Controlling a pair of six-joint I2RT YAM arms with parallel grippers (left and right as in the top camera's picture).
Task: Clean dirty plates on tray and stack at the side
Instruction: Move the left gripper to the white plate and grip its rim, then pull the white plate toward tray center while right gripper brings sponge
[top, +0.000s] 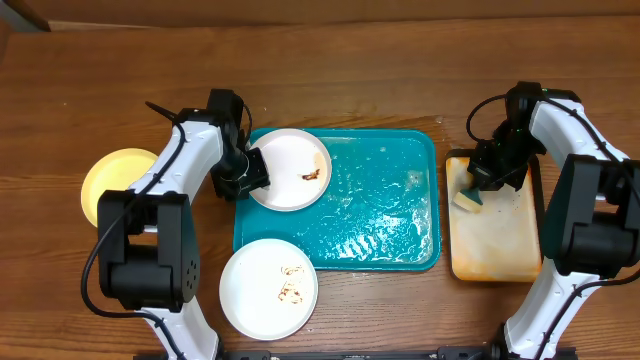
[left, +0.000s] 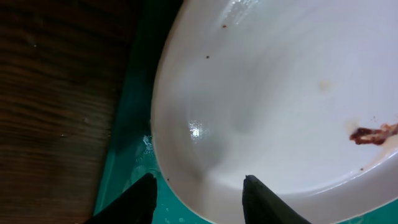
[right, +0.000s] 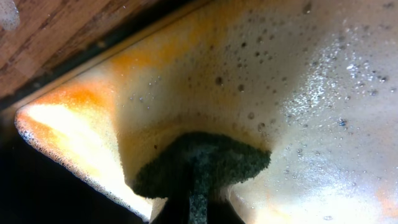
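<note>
A white plate (top: 292, 168) with a reddish smear lies at the upper left of the teal tray (top: 385, 215). My left gripper (top: 243, 178) is open at the plate's left rim. In the left wrist view one finger is over the tray (left: 127, 180) and the other over the plate (left: 273, 93), with the gripper (left: 199, 193) straddling the rim. A second white plate (top: 268, 288) with brown smears lies on the table in front of the tray. A pale yellow plate (top: 112, 185) lies at the far left. My right gripper (top: 482, 183) is shut on a sponge (top: 466, 200).
The sponge (right: 199, 165), dark green side out, presses on the soapy, orange-stained cream inside of a small black-rimmed tray (top: 495, 245) right of the teal tray; this shows in the right wrist view (right: 298, 81). The teal tray's surface is wet.
</note>
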